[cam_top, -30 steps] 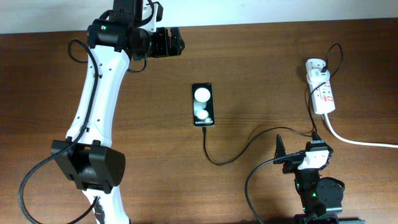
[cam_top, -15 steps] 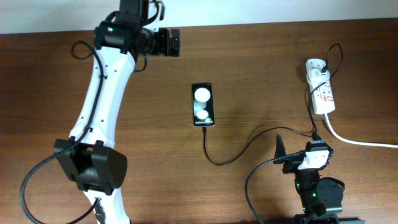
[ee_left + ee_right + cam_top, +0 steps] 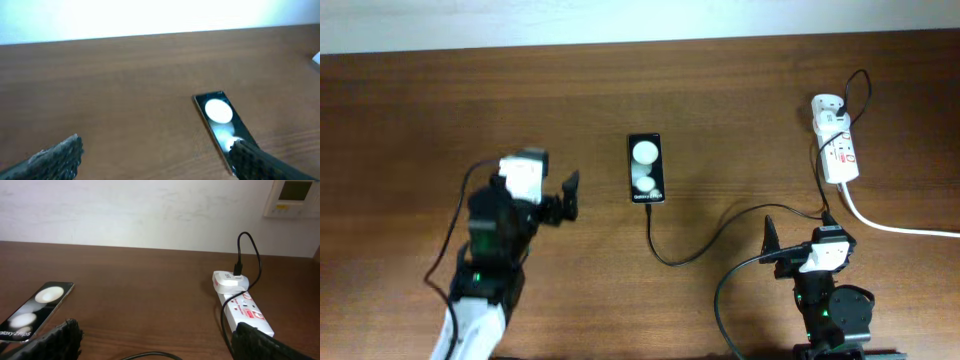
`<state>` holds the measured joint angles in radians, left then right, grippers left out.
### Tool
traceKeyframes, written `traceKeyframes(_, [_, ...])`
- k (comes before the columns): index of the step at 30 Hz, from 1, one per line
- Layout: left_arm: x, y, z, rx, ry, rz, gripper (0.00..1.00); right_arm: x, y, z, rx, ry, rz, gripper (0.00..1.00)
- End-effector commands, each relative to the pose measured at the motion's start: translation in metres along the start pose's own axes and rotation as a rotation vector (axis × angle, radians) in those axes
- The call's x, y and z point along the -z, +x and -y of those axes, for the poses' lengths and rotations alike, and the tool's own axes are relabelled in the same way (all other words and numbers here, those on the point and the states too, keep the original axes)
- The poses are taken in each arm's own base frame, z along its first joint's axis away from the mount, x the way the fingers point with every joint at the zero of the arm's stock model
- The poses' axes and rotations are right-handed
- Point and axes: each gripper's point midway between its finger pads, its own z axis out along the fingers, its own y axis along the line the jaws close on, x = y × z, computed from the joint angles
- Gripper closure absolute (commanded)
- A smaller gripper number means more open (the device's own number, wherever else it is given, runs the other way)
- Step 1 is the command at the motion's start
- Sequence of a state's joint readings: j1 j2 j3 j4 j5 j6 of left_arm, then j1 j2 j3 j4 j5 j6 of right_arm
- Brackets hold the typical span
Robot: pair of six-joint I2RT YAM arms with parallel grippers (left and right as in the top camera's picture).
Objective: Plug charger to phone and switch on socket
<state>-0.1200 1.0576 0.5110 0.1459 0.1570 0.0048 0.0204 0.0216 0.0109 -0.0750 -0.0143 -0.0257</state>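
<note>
Left arm is drawn back from far table edge; left gripper point(image 3: 157, 147) is now held near phone point(image 3: 646, 168), jaws wide apart, empty. Right gripper point(image 3: 156, 330) likewise spread, nothing held. Charger point(image 3: 692, 250) tip is seen at phone's near end; seating cannot be told. Switch on socket point(image 3: 840, 152), far right, is judged next.

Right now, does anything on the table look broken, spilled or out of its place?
Nothing stands out. The phone lies flat, the charger curves loosely from its lower edge toward the socket, and the left gripper and right gripper are open, holding nothing.
</note>
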Motion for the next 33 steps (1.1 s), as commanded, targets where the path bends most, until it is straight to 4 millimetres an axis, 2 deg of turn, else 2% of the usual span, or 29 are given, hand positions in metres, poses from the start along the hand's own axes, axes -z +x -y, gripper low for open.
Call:
traceKeyframes(1, [0.031,0.027,-0.002,-0.079,-0.022,0.057,0.01,0.0,0.002,0.002,-0.008,0.012,-0.004,0.01])
traceKeyframes(4, [0.056,0.039,0.002,-0.165,-0.032,0.153,0.01,0.0,0.002,0.002,-0.007,0.012,-0.004,0.01])
traceKeyframes(7, [0.072,0.054,0.006,-0.254,-0.051,0.259,0.01,0.0,0.002,0.002,-0.007,0.012,-0.004,0.02])
traceKeyframes(8, [0.075,0.06,0.005,-0.272,-0.059,0.262,0.01,0.0,0.002,0.002,-0.007,0.012,-0.004,0.01])
traceKeyframes(10, [0.079,0.056,0.001,-0.27,-0.088,0.278,0.01,0.0,0.002,0.002,-0.007,0.012,-0.004,0.01])
traceKeyframes(13, [0.083,0.075,-0.002,-0.258,-0.101,0.215,0.01,0.0,0.002,0.002,-0.007,0.012,-0.004,0.01])
traceKeyframes(15, [0.097,0.055,0.001,-0.272,-0.114,0.318,0.01,0.0,0.002,0.002,-0.007,0.013,-0.004,0.01])
traceKeyframes(16, [0.098,0.054,0.0,-0.272,-0.117,0.325,0.01,0.0,0.002,0.002,-0.007,0.012,-0.004,0.01])
traceKeyframes(33, [0.097,0.055,0.0,-0.271,-0.118,0.32,0.01,0.0,0.002,0.002,-0.008,0.012,-0.004,0.01])
